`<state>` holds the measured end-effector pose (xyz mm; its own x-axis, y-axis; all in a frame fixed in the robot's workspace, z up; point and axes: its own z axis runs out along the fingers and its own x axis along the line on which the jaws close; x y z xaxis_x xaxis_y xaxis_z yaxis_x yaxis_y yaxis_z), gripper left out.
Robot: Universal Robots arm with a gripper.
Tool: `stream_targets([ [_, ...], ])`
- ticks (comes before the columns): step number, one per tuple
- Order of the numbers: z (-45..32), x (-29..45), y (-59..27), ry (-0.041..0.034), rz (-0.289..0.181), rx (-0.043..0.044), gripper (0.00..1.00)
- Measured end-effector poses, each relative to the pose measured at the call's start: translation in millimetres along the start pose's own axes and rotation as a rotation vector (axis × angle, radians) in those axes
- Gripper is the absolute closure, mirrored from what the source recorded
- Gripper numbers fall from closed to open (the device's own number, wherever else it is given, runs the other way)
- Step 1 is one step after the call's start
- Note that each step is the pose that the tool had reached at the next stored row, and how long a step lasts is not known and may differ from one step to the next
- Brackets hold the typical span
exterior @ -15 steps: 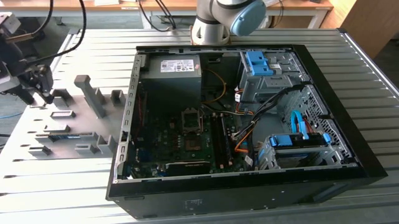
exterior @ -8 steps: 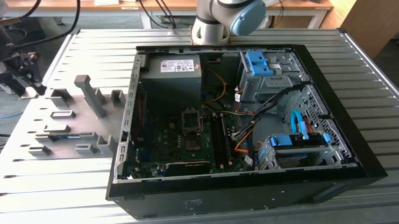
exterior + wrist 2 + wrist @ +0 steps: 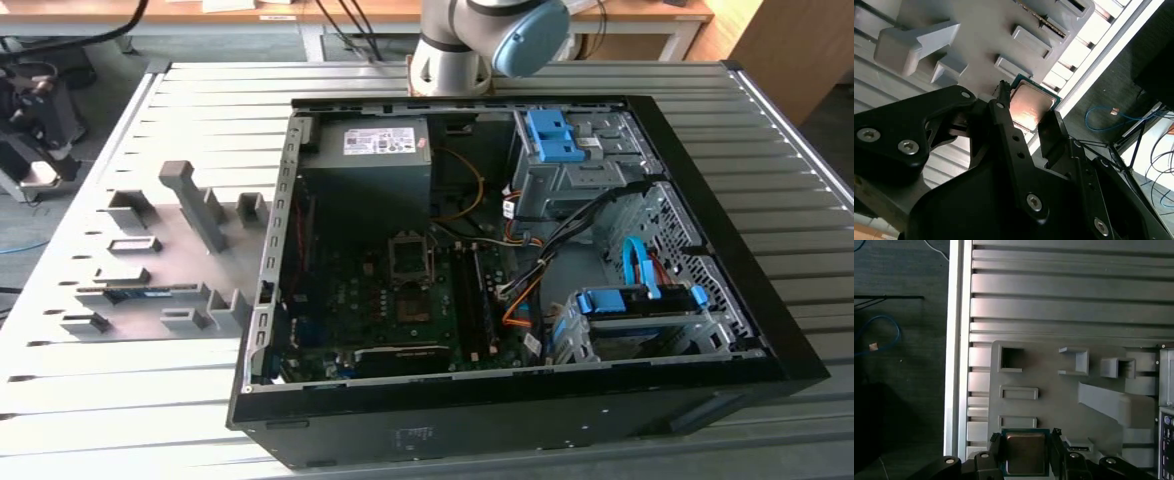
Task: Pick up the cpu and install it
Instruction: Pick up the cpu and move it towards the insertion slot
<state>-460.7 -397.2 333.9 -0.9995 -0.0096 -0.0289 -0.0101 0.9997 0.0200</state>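
Gripping the cpu (image 3: 1030, 106): gripper (image 3: 1026, 114) part open, 2 black fingers (image 3: 995, 446) pressed against opposite sides, silvery top facing both wrist views. The cpu sits over the rim of the grey parts fixture (image 3: 1054, 390), near the slatted table (image 3: 1064, 305) edge; lifted, not resting. Exterior view: open computer case (image 3: 694, 420) beside the fixture, black socket (image 3: 411, 258) on its motherboard.
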Motion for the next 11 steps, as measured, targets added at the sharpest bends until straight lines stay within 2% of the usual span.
stream_targets([
  [8,-35.6,-1.0,0.7,0.0000,0.000,0.0000,0.53],
  [10,-41.8,-1.2,0.8,0.0001,0.000,0.0001,0.53],
  [11,-42.3,-1.2,0.8,0.0000,0.000,0.0000,0.53],
])
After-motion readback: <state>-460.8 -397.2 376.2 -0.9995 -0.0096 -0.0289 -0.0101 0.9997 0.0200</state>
